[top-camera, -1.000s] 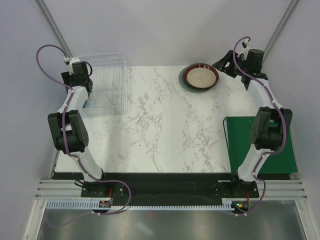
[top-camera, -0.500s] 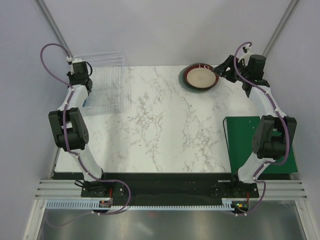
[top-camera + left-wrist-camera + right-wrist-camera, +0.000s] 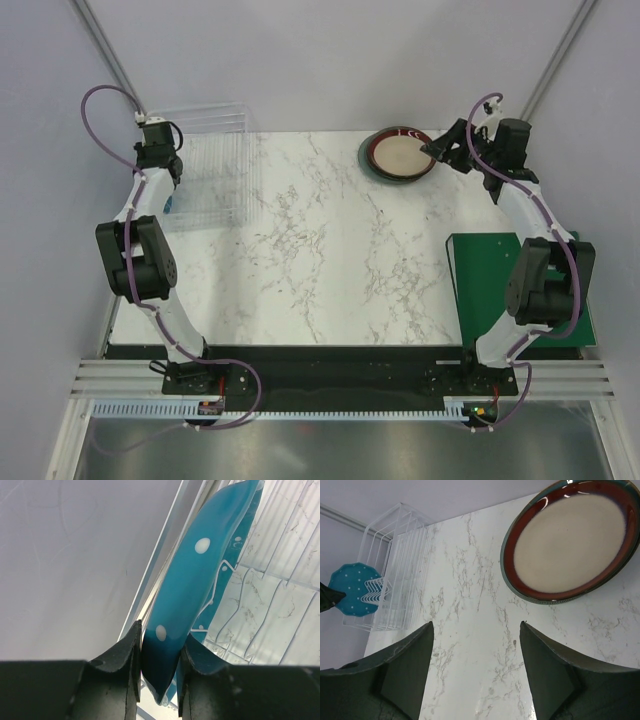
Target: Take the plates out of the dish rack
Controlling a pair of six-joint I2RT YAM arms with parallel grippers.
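Note:
The clear dish rack [image 3: 212, 165] stands at the table's far left; it also shows in the right wrist view [image 3: 400, 575]. A turquoise plate with white specks [image 3: 196, 577] stands on edge at the rack's left side and shows in the right wrist view [image 3: 355, 589]. My left gripper [image 3: 159, 652] is shut on its rim. A brown-rimmed plate with a cream centre [image 3: 400, 153] lies flat at the far right, with a dull green rim [image 3: 366, 160] showing beneath it. My right gripper [image 3: 437, 152] is open and empty at that plate's right edge; it also shows in its own wrist view [image 3: 476, 625].
A flat green mat [image 3: 487, 285] lies at the table's right edge, partly under the right arm. White marble tabletop [image 3: 320, 250] spans between the rack and the mat. Grey walls and metal frame posts stand close behind the rack and the plates.
My right gripper has edged slightly nearer, at the flat plates' right edge. My left gripper shifted slightly at the rack a second ago, then stayed.

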